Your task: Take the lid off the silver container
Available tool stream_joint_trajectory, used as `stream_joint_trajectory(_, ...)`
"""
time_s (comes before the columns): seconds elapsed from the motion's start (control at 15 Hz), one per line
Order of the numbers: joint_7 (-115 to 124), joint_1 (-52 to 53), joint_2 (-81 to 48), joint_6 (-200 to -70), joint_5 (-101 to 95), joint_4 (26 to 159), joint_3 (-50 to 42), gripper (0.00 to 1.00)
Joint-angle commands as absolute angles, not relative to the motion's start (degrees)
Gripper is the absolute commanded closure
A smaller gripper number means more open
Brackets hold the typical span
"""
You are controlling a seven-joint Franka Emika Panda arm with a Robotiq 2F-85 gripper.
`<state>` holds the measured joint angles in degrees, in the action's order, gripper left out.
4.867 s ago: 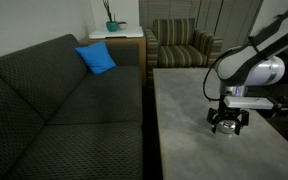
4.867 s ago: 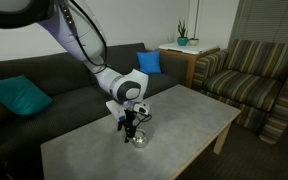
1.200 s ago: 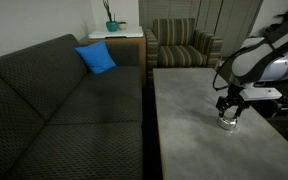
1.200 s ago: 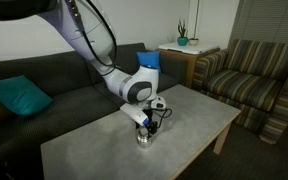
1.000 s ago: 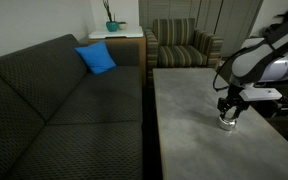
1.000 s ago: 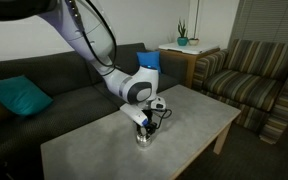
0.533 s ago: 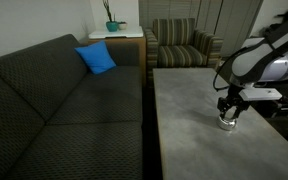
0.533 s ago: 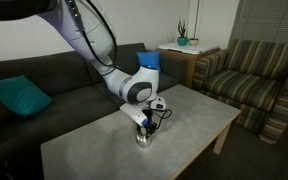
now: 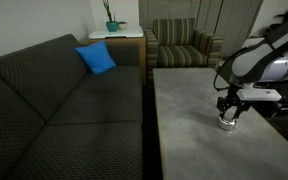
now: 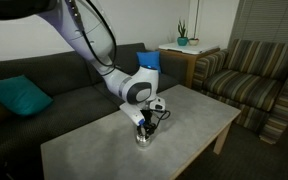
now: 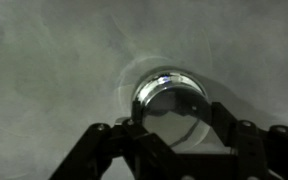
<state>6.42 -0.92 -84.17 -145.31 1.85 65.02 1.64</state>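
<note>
Wrist view is showing us the pincer (image 11: pixel 171 118) clamped on the lid (image 11: pixel 169 92), with one dark finger pressing against each side of the shiny round cap. In an exterior view, the silver container (image 10: pixel 142 138) is standing on the grey tabletop (image 10: pixel 199 115) directly beneath the pincer, which is pointing straight down. We are not making out the seam between lid and pot. A blue cushion (image 9: pixel 96 58) is lying on the dark sofa (image 9: pixel 54 100), well apart from the pincer.
</note>
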Motion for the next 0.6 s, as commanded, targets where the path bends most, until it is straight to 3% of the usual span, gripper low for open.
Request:
stream_joint_trajectory(0.0, 8.2, 0.01, -84.14, -148.58, 3.11, 67.73, 0.59, 0.56)
stream_joint_trajectory(0.53, 13.43, 3.49, -84.69, -146.74, 1.47, 67.66, -1.68, 0.56)
